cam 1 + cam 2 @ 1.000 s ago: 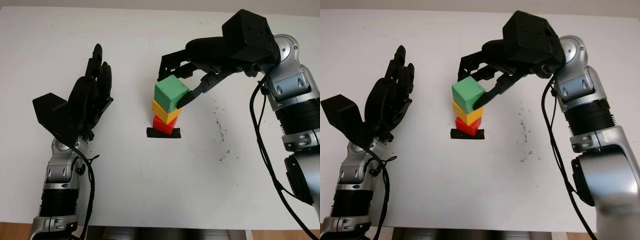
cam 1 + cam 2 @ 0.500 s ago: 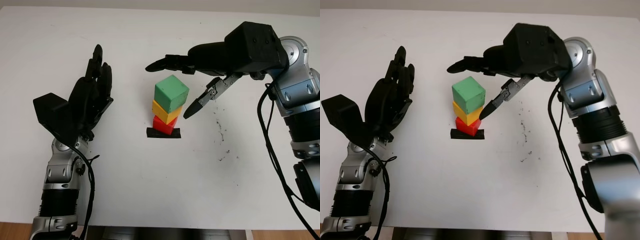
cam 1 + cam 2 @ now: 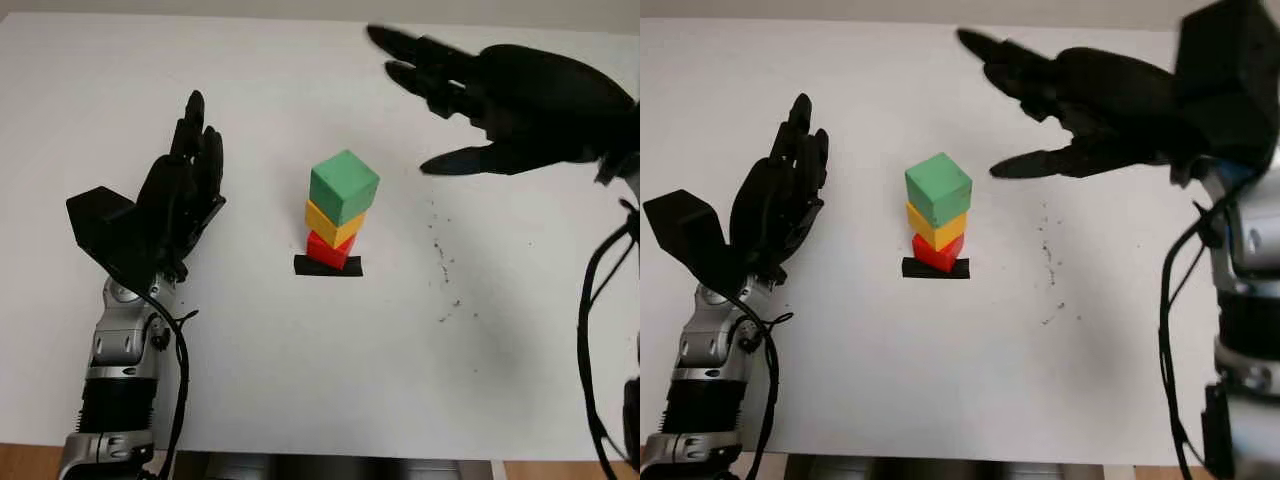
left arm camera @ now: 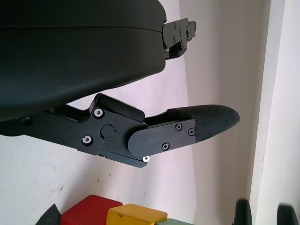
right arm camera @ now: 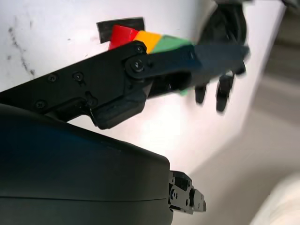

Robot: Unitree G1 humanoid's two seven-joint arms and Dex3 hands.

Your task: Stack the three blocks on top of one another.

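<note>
green block point(image 3: 343, 186) tops yellow block point(image 3: 331, 225), red block point(image 3: 327, 248).

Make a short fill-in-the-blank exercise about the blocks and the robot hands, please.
1. The top block of the stack is ____.
2. The red block rests on a ____ patch of tape.
3. The yellow block lies ____ the red one.
4. The right robot hand holds ____.

Missing words: green; black; on; nothing

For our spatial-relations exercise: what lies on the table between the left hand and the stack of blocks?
Nothing: in the left eye view, bare white table separates the open left hand from the stack of blocks.
</note>
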